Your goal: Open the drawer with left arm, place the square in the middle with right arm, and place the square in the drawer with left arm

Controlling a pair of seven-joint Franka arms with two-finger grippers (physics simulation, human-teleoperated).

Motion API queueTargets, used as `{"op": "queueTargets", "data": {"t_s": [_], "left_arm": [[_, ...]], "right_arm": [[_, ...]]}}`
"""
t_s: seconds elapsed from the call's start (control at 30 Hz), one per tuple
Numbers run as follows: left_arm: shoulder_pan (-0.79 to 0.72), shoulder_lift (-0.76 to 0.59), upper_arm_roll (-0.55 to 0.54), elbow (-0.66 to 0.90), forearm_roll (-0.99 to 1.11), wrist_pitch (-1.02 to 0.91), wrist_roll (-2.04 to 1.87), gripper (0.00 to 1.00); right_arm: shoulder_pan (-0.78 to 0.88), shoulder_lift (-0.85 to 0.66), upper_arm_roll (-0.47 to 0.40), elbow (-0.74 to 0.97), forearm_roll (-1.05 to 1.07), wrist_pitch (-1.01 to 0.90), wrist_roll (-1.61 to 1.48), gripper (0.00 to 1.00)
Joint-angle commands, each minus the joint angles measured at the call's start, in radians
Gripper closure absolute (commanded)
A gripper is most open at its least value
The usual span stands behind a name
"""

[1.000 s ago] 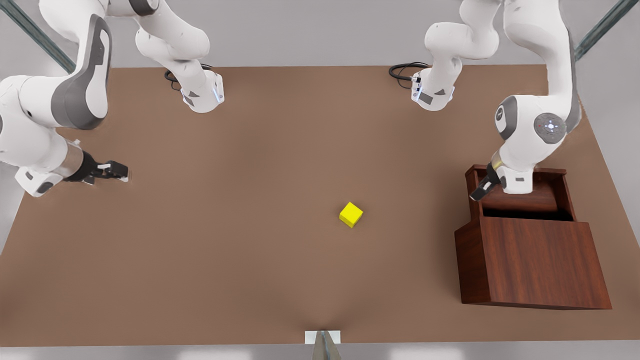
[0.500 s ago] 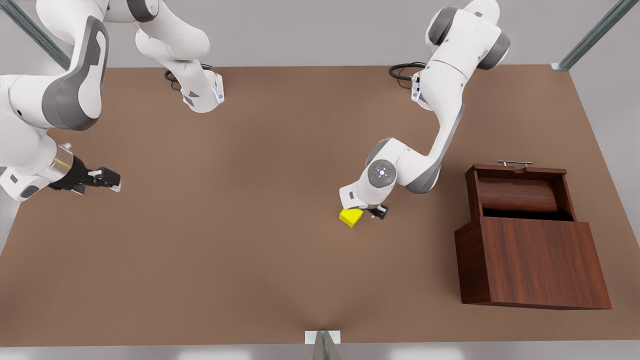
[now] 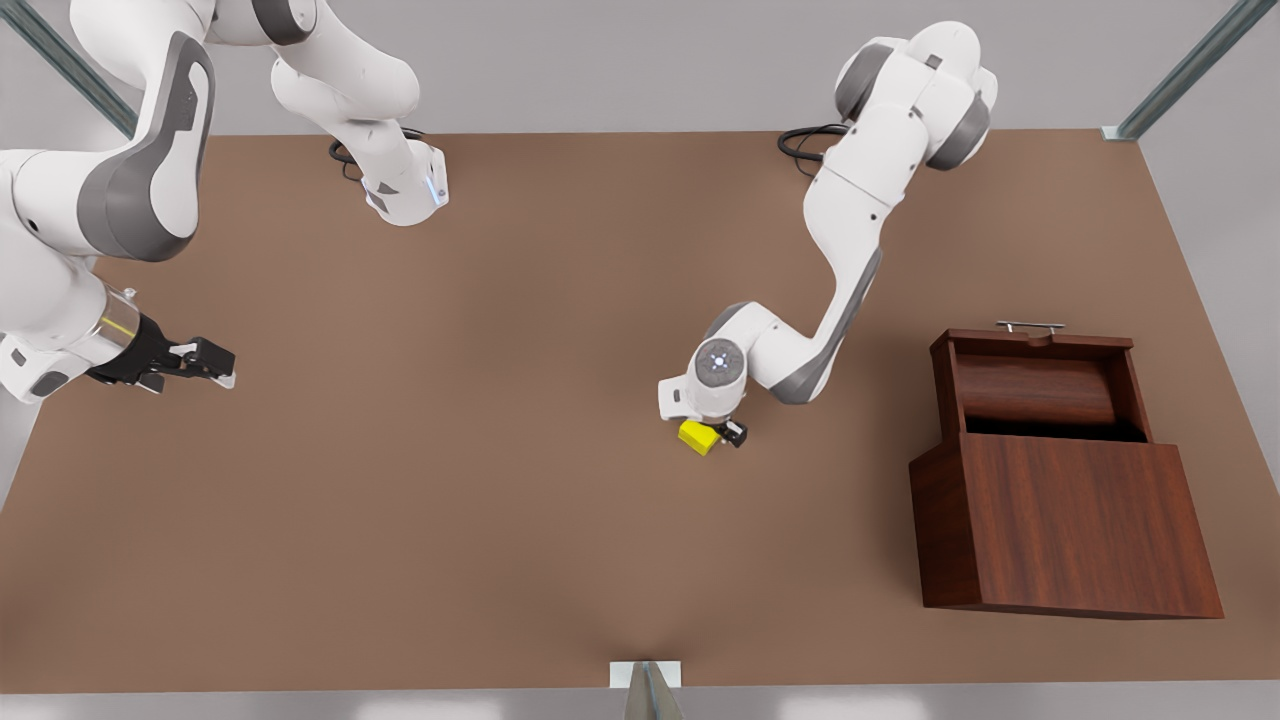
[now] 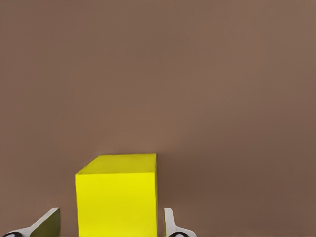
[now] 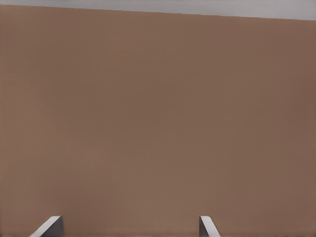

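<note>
Here the left hand straddles the yellow square mid-table, fingers apart on either side and not yet closed. The drawer, near the table's edge at the front view's right, stands open. Next: close, lift, carry over. The right hand waits, spread wide, empty. No writing visible.

The right tool's spread fingertips hover over bare brown tabletop.

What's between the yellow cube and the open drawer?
Front view: only bare tabletop between the cube and drawer. Left claw straddles the cube; right claw waits far off.
</note>
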State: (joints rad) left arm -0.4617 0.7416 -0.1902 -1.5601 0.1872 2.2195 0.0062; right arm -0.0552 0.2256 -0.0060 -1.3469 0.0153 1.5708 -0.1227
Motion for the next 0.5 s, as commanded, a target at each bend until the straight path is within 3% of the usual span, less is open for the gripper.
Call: {"op": "queueTargets", "data": {"t_s": [0.0, 0.33, 0.4, 0.47], "left_arm": [[0.0, 0.004, 0.0, 0.0, 0.005, 0.0, 0.0, 0.0], [0.001, 0.041, 0.003, 0.002, 0.005, 0.023, -0.006, 0.01], [0.001, 0.048, 0.006, 0.002, 0.005, 0.031, -0.005, 0.15], [0.001, 0.048, 0.006, 0.002, 0.005, 0.034, -0.005, 0.21]], "right_arm": [[-0.003, 0.0, 0.0, 0.0, 0.0, 0.0, 0.0, 0.0], [-0.006, 0.0, -0.002, 0.003, 0.005, 0.0, 0.002, 0.0], [-0.005, 0.0, -0.002, 0.005, 0.003, 0.0, 0.002, 0.0], [-0.003, 0.001, -0.002, 0.008, 0.003, 0.0, 0.0, 0.0]]}}
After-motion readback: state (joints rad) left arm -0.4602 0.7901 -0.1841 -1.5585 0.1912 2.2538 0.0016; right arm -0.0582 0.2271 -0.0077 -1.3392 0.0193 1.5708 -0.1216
